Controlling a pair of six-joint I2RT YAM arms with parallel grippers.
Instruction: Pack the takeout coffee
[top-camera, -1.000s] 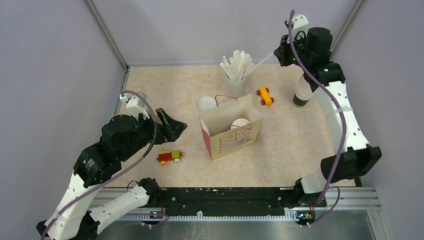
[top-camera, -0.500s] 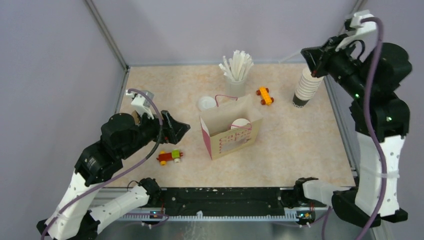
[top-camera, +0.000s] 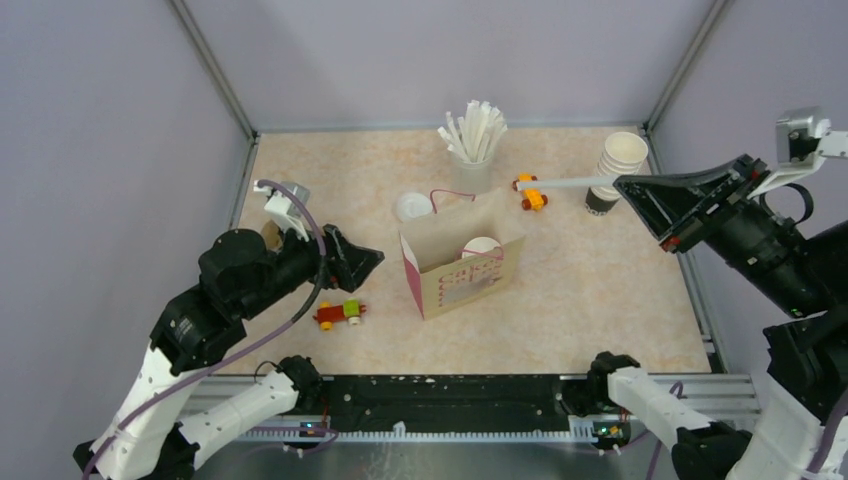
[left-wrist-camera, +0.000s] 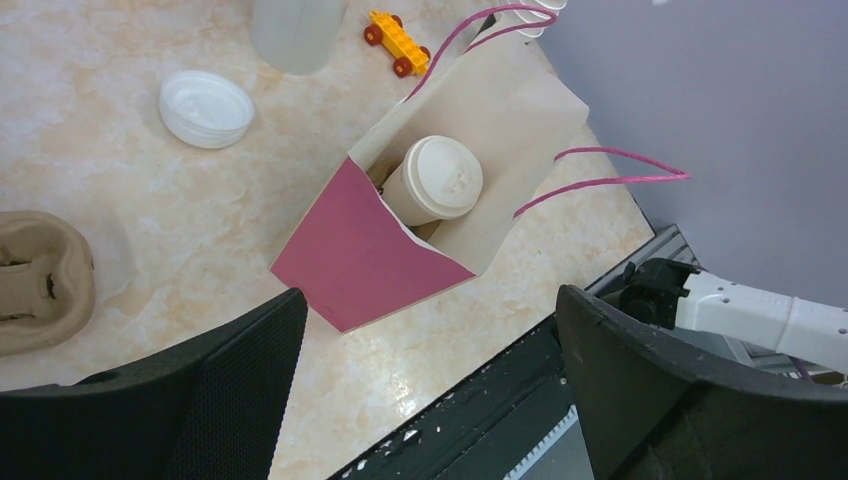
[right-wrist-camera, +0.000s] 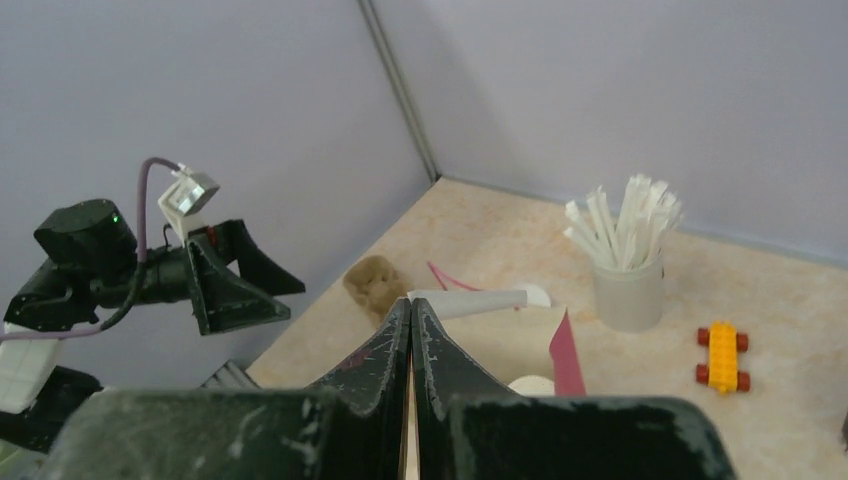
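The takeout coffee (top-camera: 481, 246), a white paper cup with its lid on, stands inside the open paper bag (top-camera: 455, 275) mid-table. It also shows in the left wrist view (left-wrist-camera: 440, 180). My left gripper (top-camera: 355, 262) is open and empty, above the table left of the bag (left-wrist-camera: 395, 255). My right gripper (top-camera: 640, 192) is high at the right, shut on a white stick (top-camera: 572, 183) that points left towards the bag. The right wrist view shows its jaws (right-wrist-camera: 411, 304) pressed together on the stick (right-wrist-camera: 480, 300).
A holder of white sticks (top-camera: 472, 150) stands at the back. A stack of paper cups (top-camera: 615, 170) stands back right. A loose white lid (top-camera: 410, 206), a yellow toy (top-camera: 530, 191), a red-green toy (top-camera: 339, 313) and a brown cup tray (left-wrist-camera: 40, 280) lie around the bag.
My right arm has swung from the stick holder at the back out to the right, carrying the white stick. The left arm has barely moved.
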